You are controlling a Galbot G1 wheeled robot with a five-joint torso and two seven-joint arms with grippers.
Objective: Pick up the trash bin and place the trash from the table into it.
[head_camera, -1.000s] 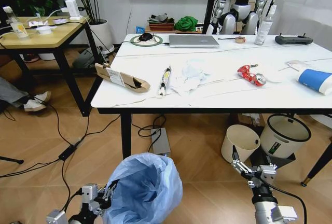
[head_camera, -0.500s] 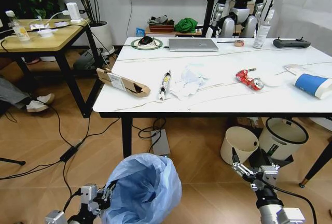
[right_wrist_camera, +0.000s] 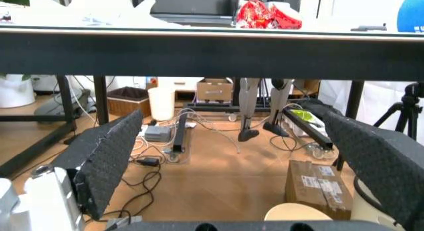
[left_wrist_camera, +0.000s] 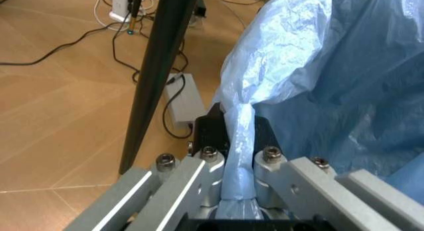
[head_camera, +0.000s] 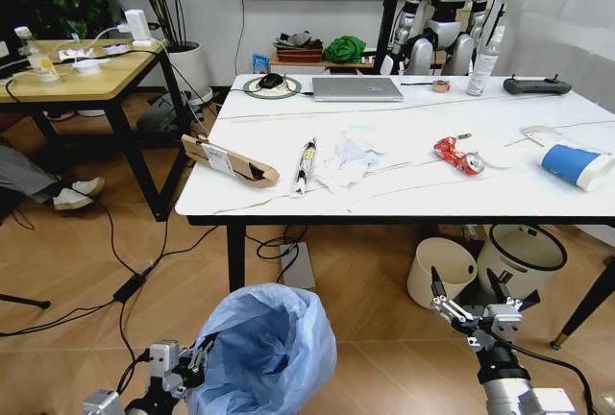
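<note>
While my left gripper (left_wrist_camera: 239,141) is clenched on a gathered fold of the blue bag, the trash bin (head_camera: 261,350) hangs low in front of me, short of the table's (head_camera: 384,199) near edge and below its top. I judge that pinching the liner at the rim leaves the mouth gaping upward, ready to take litter. My right gripper (head_camera: 474,298) is held out well above the floor, under the table's near edge, with its fingers spread and nothing between them; from its wrist view I look along the underside of the tabletop, so I reckon it must rise before it can reach anything on top.

On the table I count six pieces of trash: one brown cardboard box (head_camera: 231,160) lying over the left edge, one slim wrapper (head_camera: 306,159) beside it, one heap of crumpled tissue (head_camera: 348,159) near the middle, one crushed red can (head_camera: 458,156), one flat packet (head_camera: 540,134) and one blue-and-white cup (head_camera: 578,164) on its side at the far right. None is in the bin yet. Two other bins stand under the table: one cream bin (head_camera: 440,271) and one white bin (head_camera: 519,259).
</note>
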